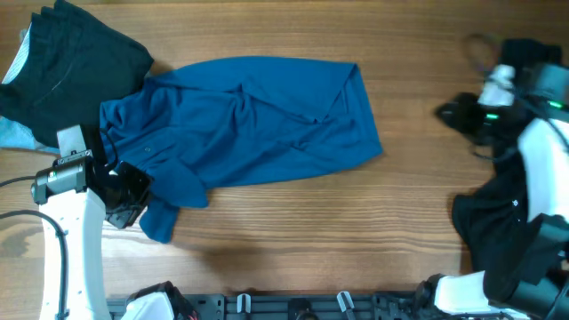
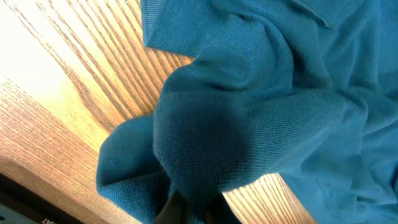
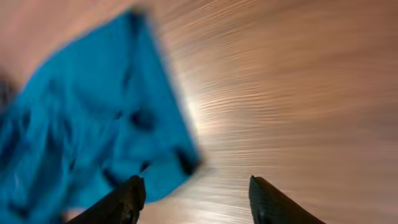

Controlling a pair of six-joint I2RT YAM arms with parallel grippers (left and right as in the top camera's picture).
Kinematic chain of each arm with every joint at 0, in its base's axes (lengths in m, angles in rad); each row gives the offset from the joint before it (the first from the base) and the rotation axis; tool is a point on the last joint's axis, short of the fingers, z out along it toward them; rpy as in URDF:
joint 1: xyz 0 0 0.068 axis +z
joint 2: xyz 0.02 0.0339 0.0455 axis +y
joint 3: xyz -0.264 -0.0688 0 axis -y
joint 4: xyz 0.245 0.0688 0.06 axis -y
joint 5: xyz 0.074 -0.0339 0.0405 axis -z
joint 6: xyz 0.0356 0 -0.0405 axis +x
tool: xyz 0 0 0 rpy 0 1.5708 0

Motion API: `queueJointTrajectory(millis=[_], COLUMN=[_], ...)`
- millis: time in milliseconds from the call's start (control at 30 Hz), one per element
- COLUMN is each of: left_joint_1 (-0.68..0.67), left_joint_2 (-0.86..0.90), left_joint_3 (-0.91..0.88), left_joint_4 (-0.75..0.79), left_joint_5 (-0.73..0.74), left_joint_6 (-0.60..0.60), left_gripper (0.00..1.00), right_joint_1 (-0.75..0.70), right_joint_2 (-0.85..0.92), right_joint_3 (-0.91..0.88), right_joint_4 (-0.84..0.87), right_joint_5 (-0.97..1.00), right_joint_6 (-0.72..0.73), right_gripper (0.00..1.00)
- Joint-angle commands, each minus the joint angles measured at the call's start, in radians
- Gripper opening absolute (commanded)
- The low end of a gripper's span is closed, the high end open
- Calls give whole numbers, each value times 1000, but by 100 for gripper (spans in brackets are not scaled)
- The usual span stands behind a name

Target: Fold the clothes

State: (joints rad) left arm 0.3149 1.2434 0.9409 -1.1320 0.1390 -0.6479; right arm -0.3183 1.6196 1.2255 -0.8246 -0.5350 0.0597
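Left gripper [image 1: 140, 197] tight on blue top [image 1: 267, 124], long axis side-to-side across table [image 1: 409, 222]; right gripper [image 3: 194, 185] wide, empty.

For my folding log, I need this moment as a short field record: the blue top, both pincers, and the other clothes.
blue top: wrinkled, lying lengthwise mid-table, not neatly folded
left pincer: shut on a bunched part of the blue top
right pincer: open, empty, over bare table wood
black garment: heaped at the far left, edge meeting the blue top
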Motion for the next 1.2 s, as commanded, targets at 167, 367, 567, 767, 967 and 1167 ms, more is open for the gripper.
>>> queueJointTrajectory(millis=[167, 367, 567, 767, 967, 1167], left_joint_1=[-5, -5, -5, -5, -5, -5], left_joint_2=[-2, -2, -2, -2, -2, -2], left_joint_3=[6, 6, 6, 6, 6, 6], left_joint_4=[2, 2, 2, 1, -2, -1], left_joint_5=[-2, -2, -2, -2, -2, -2], left_joint_6=[13, 13, 13, 13, 13, 13], left_gripper=[5, 6, 6, 6, 6, 6], right_joint_1=[412, 510, 534, 533, 510, 502], right_joint_2=[144, 302, 341, 338, 306, 261], right_joint_3=[-43, -43, -43, -39, 29, 36], right_joint_4=[84, 118, 148, 98, -97, -242], right_joint_5=[174, 213, 198, 312, 520, 509], right_joint_6=[-3, 97, 100, 154, 232, 229], right_gripper=[67, 66, 42, 18, 27, 26])
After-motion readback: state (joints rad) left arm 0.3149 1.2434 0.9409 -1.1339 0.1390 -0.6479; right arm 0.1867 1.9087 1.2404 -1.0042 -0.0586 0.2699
